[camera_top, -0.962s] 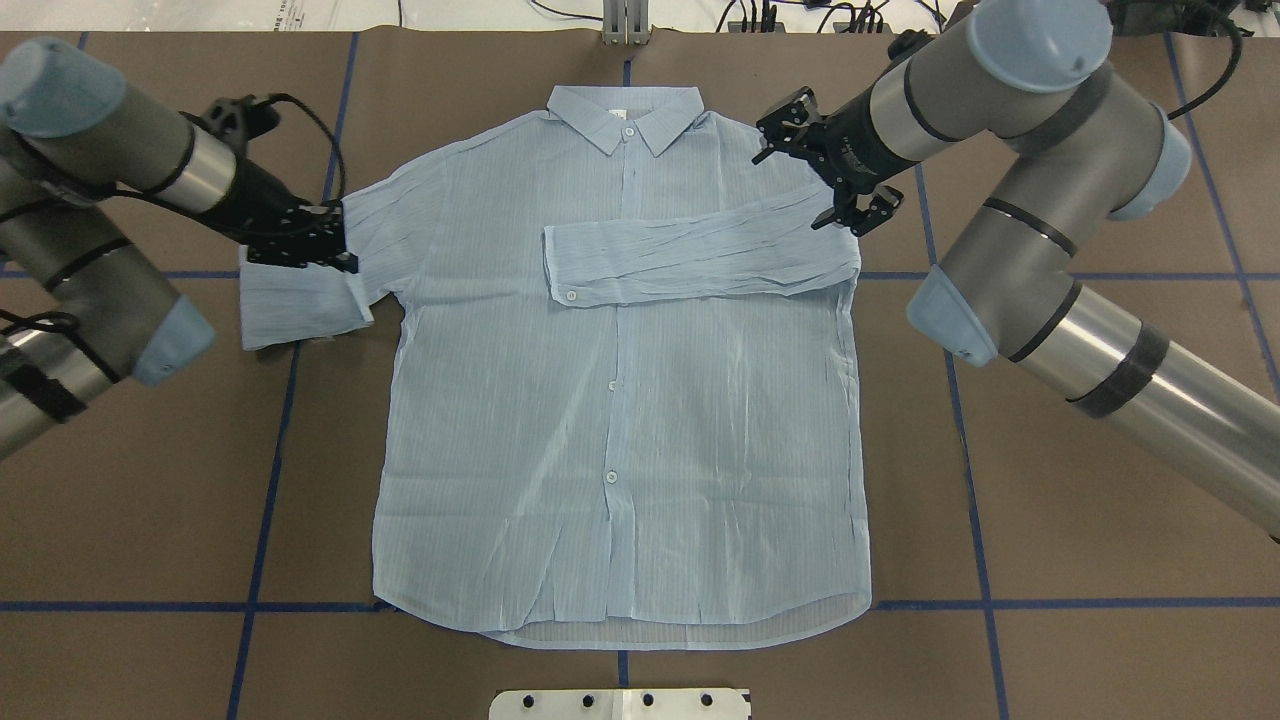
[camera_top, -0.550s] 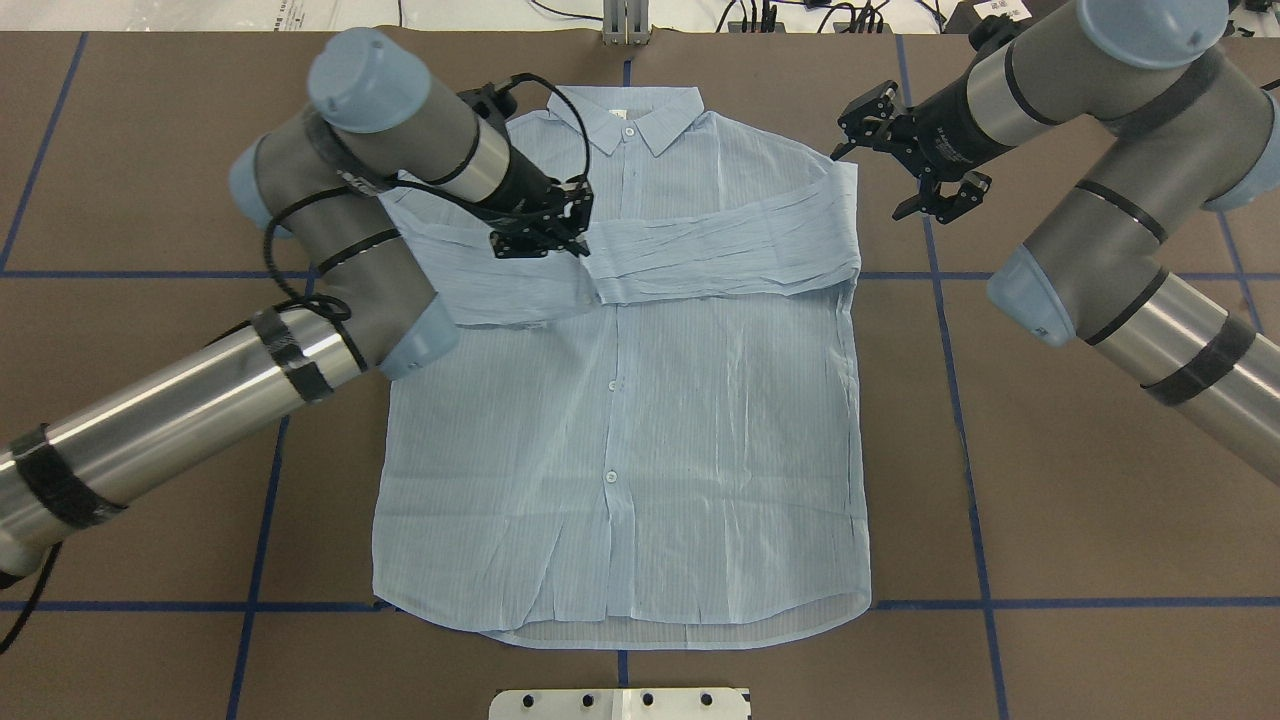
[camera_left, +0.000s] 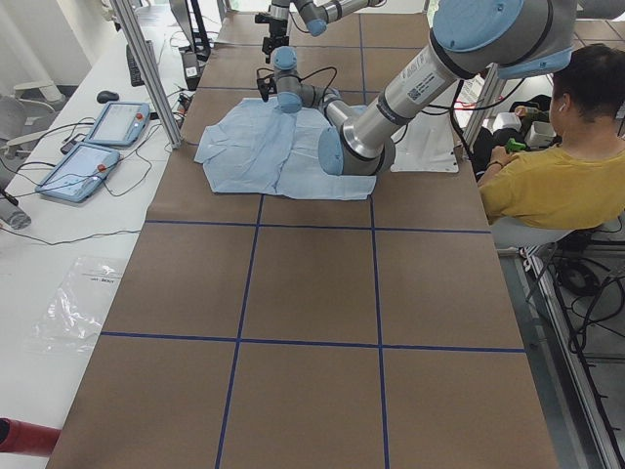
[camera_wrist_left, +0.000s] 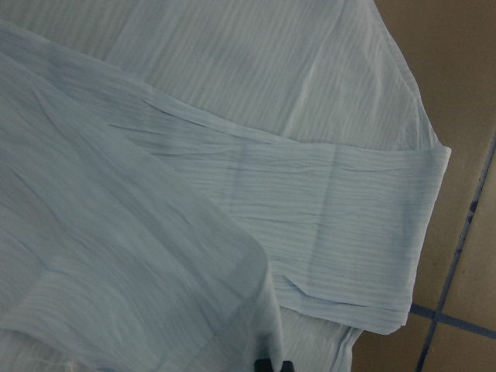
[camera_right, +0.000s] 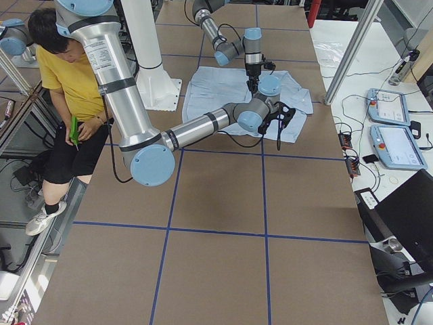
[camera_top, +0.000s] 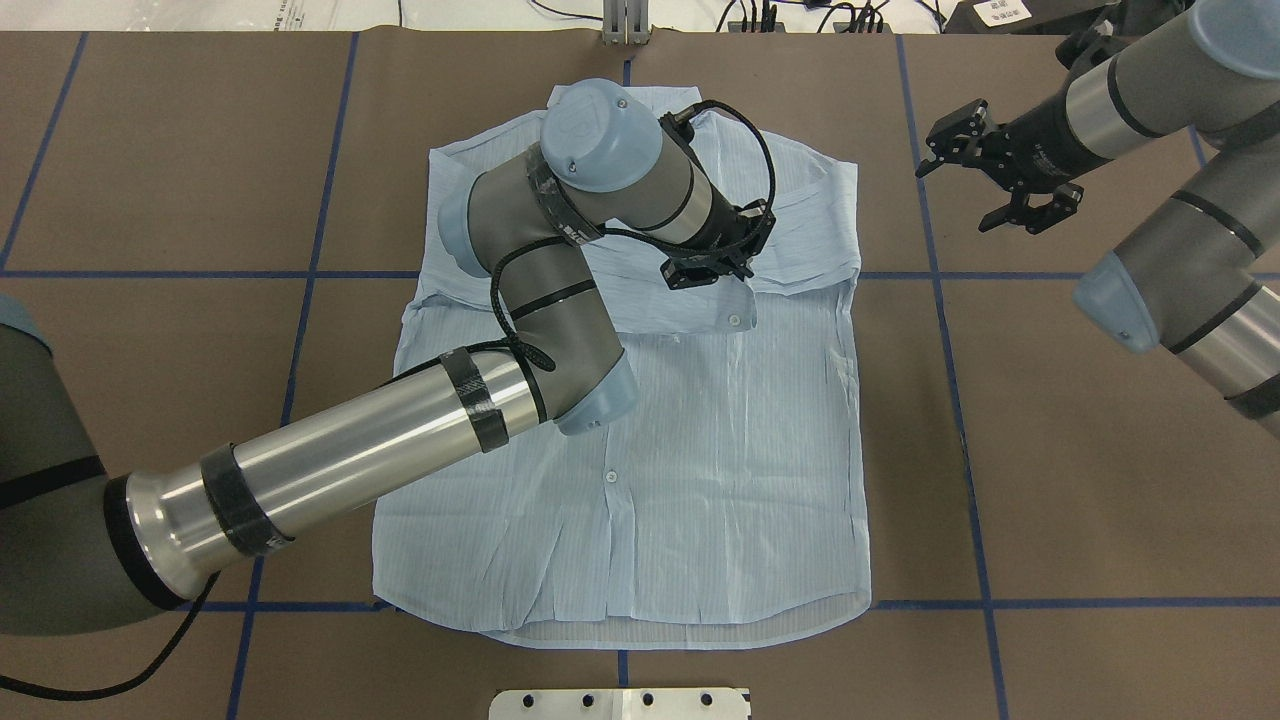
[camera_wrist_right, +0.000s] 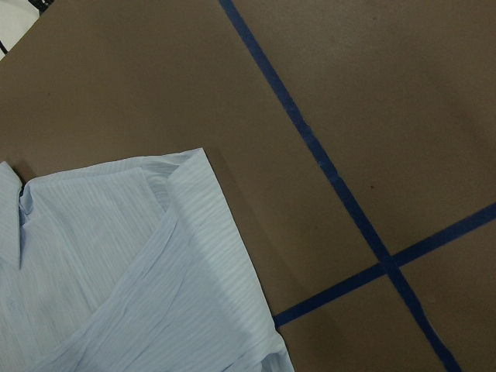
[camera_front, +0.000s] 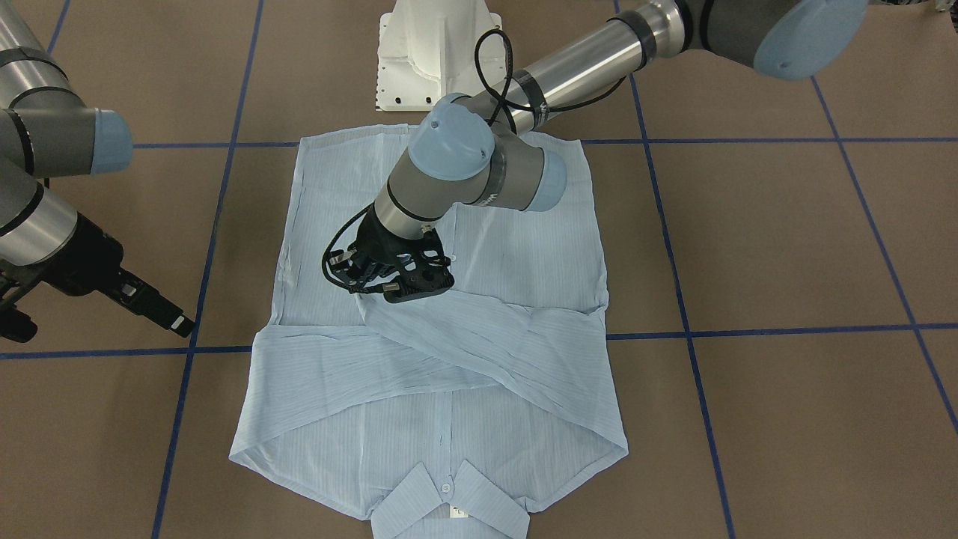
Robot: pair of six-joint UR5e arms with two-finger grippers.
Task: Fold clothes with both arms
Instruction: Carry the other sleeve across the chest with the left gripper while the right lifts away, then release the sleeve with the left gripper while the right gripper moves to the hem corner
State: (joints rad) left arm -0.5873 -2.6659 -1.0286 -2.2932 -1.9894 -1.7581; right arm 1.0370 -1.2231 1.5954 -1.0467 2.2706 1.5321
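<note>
The light-blue striped shirt [camera_top: 700,480] lies flat, front up, on the brown table, with its collar [camera_front: 449,501] at the far side from the robot. Its right sleeve [camera_top: 800,225] is folded across the chest. My left arm reaches over the shirt, and my left gripper [camera_top: 705,265] is shut on the left sleeve [camera_top: 650,305], which crosses over the right one. The left cuff [camera_top: 735,320] is held above the chest. In the left wrist view, sleeve fabric [camera_wrist_left: 116,256] hangs close in front. My right gripper [camera_top: 958,195] is open and holds nothing, over bare table right of the shoulder.
Blue tape lines [camera_top: 940,350] grid the brown table cover. The white pedestal base [camera_front: 434,52] stands at the robot's edge near the hem. A seated person in a yellow top [camera_left: 557,176] is beside the table. Two tablets [camera_left: 98,137] lie on a side bench.
My left gripper has carried the left sleeve rightwards from the table's left side across the chest, over the folded right sleeve. My right gripper has drawn back to the right, off the shirt.
</note>
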